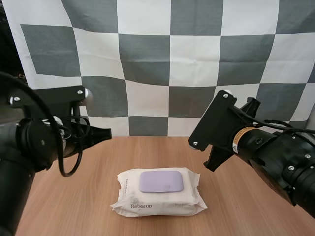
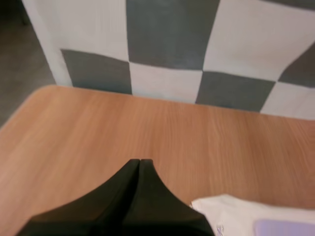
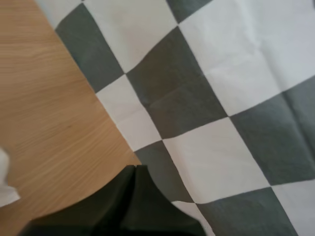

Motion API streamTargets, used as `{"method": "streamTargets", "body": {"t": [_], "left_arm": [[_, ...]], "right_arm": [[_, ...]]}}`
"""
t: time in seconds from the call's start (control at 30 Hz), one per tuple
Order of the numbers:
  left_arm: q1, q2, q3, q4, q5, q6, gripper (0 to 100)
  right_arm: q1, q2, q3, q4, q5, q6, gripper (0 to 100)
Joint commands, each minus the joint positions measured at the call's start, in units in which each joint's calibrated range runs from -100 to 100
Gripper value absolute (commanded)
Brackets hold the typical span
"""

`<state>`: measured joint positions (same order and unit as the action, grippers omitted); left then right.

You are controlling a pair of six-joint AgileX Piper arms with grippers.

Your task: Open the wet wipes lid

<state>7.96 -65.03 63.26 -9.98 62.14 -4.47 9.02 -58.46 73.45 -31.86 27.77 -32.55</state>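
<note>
A white pack of wet wipes (image 1: pixel 158 196) lies flat in the middle of the wooden table, its lilac lid (image 1: pixel 161 181) down flat on top. My left gripper (image 1: pixel 106 132) hovers above the table to the left of and behind the pack. In the left wrist view its fingers (image 2: pixel 139 162) lie together as one dark wedge, with the pack's corner (image 2: pixel 231 211) and a bit of the lid (image 2: pixel 283 228) close beside them. My right gripper (image 1: pixel 212 160) hangs to the right of and behind the pack. Its fingers (image 3: pixel 135 168) are also pressed together, over the table's far edge, with an edge of the pack (image 3: pixel 5 189) nearby.
The wooden table (image 1: pixel 74 206) has bare surface on all sides of the pack. Its far edge runs just behind both grippers.
</note>
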Motion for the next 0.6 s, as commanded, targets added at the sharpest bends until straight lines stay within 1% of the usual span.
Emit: {"method": "streamTargets", "body": {"t": [0.0, 0.03, 0.2, 0.27, 0.3, 0.37, 0.43, 0.47, 0.57], "left_arm": [[0.01, -0.18, -0.72, -8.26, 2.74, 16.91, 0], [0.01, -0.87, -0.72, -8.26, 2.97, 17.85, 0], [0.01, -4.07, 3.79, -12.77, 1.74, 27.06, 0], [0.07, -4.07, 6.86, -13.27, -1.12, 28.70, 0], [0.07, -3.95, 8.26, -13.27, -2.75, 28.80, 0], [0.07, -3.53, 10.25, -13.50, -5.03, 28.93, 0], [0.07, -2.40, 11.66, -15.49, -8.37, 29.22, 0], [0.07, -1.75, 11.87, -16.91, -8.57, 30.43, 0], [0.07, 1.77, 11.97, -19.81, -5.16, 37.64, 0]], "right_arm": [[0.71, 0.02, 0.01, 22.14, 5.78, -17.87, 0], [0.79, 0.02, 0.01, 25.83, 7.89, -21.83, 0], [0.79, 0.02, 0.01, 52.96, 26.43, -45.20, 0], [0.79, 0.17, -0.12, 61.42, 33.31, -51.41, 0], [0.79, 0.34, -0.12, 64.71, 35.62, -52.81, 0], [0.79, 1.46, -0.12, 68.01, 37.69, -54.15, 0], [0.79, 3.76, -0.28, 68.82, 36.55, -55.09, 0], [0.79, 4.88, -0.42, 68.82, 35.59, -55.17, 0], [0.79, 8.90, -1.09, 68.92, 34.91, -55.17, 0]]}}
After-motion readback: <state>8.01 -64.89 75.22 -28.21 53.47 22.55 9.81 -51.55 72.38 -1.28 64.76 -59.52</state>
